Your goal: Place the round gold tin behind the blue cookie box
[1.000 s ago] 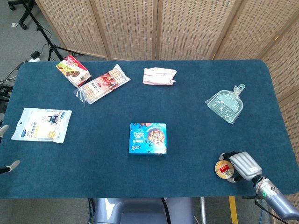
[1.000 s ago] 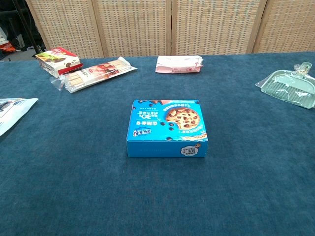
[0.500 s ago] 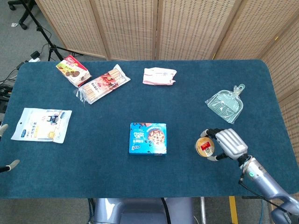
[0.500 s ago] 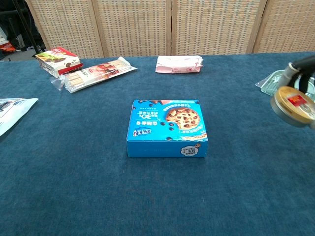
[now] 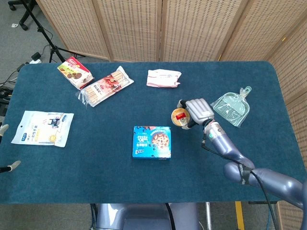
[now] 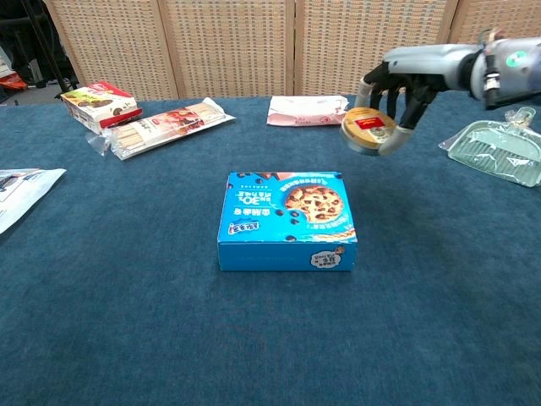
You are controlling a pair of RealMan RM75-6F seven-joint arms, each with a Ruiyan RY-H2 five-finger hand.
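A: Since half a second ago the round gold tin (image 5: pixel 180 116) has been carried from the near right part of the bench to a spot up and to the right of the blue cookie box (image 5: pixel 152 142); it is held off the cloth.

B: How is the setting made up?

A: A dark blue cloth is spread over the bench (image 5: pixel 96 182); woven screens (image 5: pixel 192 28) are stood behind it; grey floor and a stand are seen at the far left.

B: What is cut off or unclear?

A: Only fingertips of the left hand (image 5: pixel 5 148) are seen at the left edge, so its state cannot be told; the white pouch (image 6: pixel 21 193) is cropped in the chest view.

B: And the tin relative to the right hand?

A: It is gripped by the right hand (image 5: pixel 196 111); fingers (image 6: pixel 404 108) are wrapped around its rim, the lid tilted toward the chest camera; a green dustpan (image 5: pixel 232 108) is seen just beside the hand.
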